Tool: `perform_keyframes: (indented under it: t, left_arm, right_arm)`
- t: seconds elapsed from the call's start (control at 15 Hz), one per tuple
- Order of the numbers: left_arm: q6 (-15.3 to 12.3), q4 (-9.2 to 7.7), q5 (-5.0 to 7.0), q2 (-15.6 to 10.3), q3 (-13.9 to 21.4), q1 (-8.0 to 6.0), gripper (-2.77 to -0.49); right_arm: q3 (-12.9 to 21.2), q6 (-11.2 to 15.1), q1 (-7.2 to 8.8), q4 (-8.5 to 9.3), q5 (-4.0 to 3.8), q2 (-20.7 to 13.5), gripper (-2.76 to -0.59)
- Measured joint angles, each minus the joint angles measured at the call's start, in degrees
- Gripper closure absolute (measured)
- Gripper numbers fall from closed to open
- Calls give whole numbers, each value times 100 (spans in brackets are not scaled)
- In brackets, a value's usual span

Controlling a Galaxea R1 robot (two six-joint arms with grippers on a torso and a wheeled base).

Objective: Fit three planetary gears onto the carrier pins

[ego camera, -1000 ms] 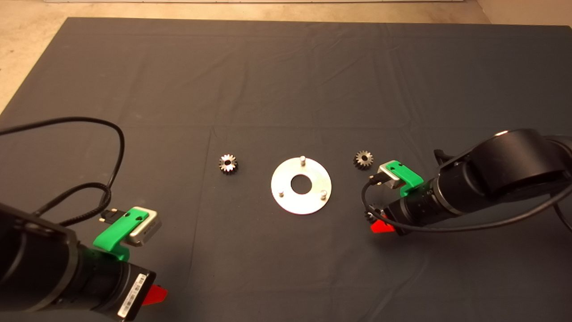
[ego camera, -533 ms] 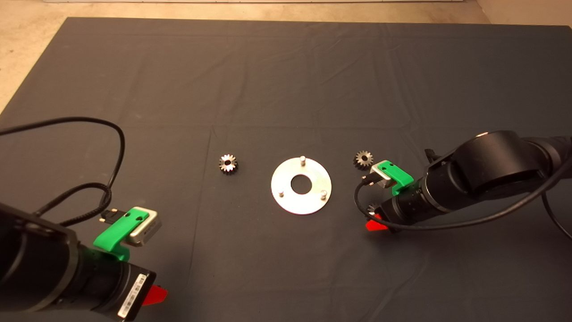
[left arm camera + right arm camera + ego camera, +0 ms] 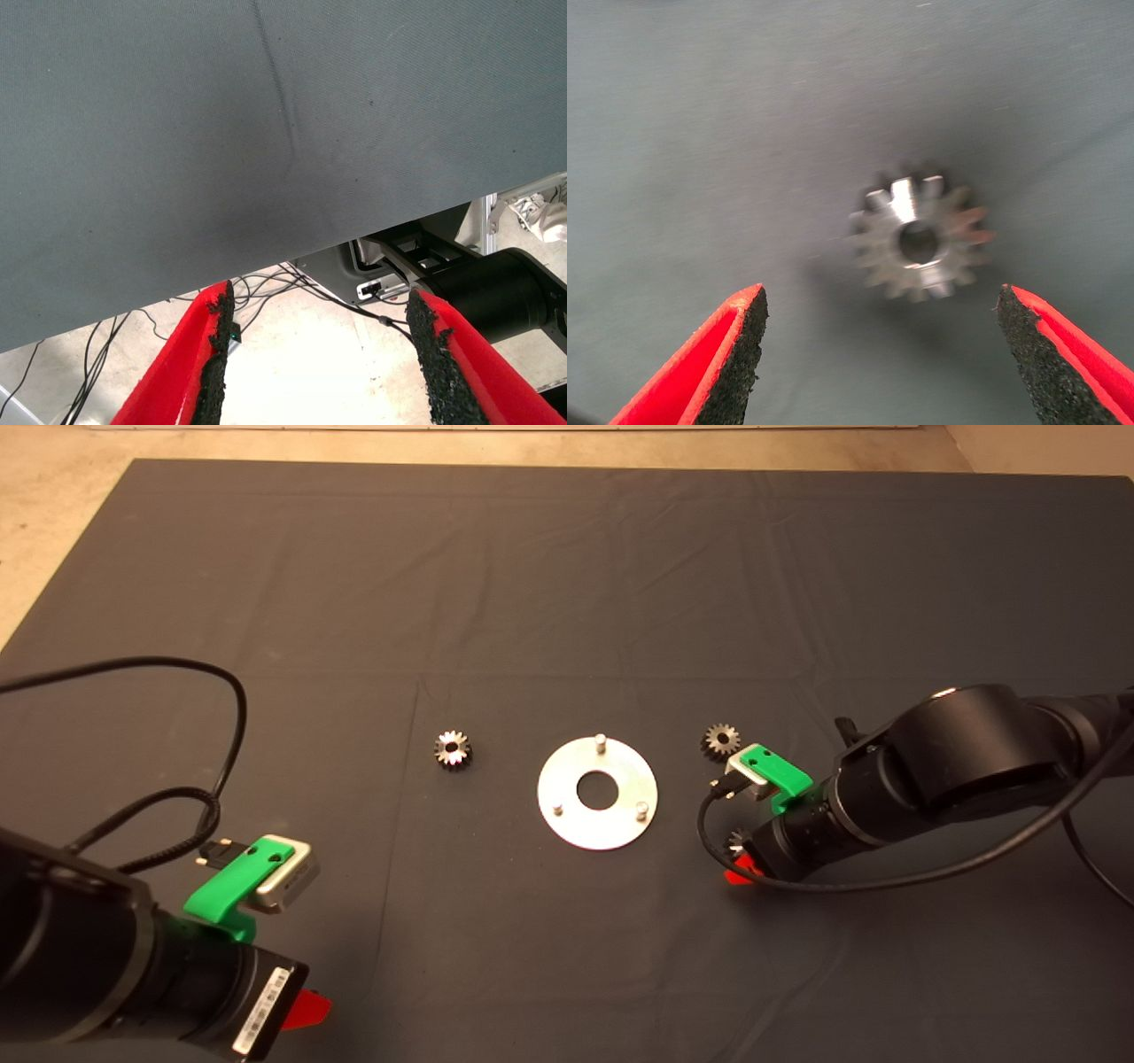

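Note:
The silver disc [image 3: 567, 815] lies mid-mat, and its three carrier pins [image 3: 600, 739] stand bare. One planetary gear [image 3: 453, 749] rests left of the disc and a second [image 3: 721, 740] right of it. A third gear [image 3: 734, 839] peeks out from under my right gripper [image 3: 740, 859], near the disc's right side. In the right wrist view that gear [image 3: 921, 239] lies flat on the mat, ahead of the open right gripper [image 3: 881, 354] and between the lines of its fingers [image 3: 735, 354]; nothing touches it. My left gripper [image 3: 306, 1010] is parked open at the lower left, holding nothing.
A black cable [image 3: 232, 691] loops over the mat by the left arm. The left wrist view looks past the mat's edge [image 3: 266, 266] at floor, cables and a black frame. The bare floor [image 3: 53, 505] shows beyond the mat's far left corner.
My right arm has shifted left and a little down the picture, bringing its gripper over the third gear. The left arm, disc and other two gears have not moved.

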Motion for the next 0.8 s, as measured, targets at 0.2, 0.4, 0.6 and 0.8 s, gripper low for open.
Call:
perform_keyframes:
  t: [0.2, 0.4, 0.6, 0.8]
  left_arm:
    - [0, 0, 0, 0, 0, 0, -131]
    - [0, 0, 0, -2, 0, 0, -131]
    - [0, 0, 0, -2, 0, 0, -131]
    - [0, 0, 0, -16, 0, 0, -131]
  right_arm:
    - [-63, -69, -1, -60, -55, -2, -191]
    - [-79, -143, 0, -87, -165, -5, -191]
    - [-79, -147, -8, -100, -165, -2, -191]
    - [-79, -150, -179, -216, -160, 2, -191]
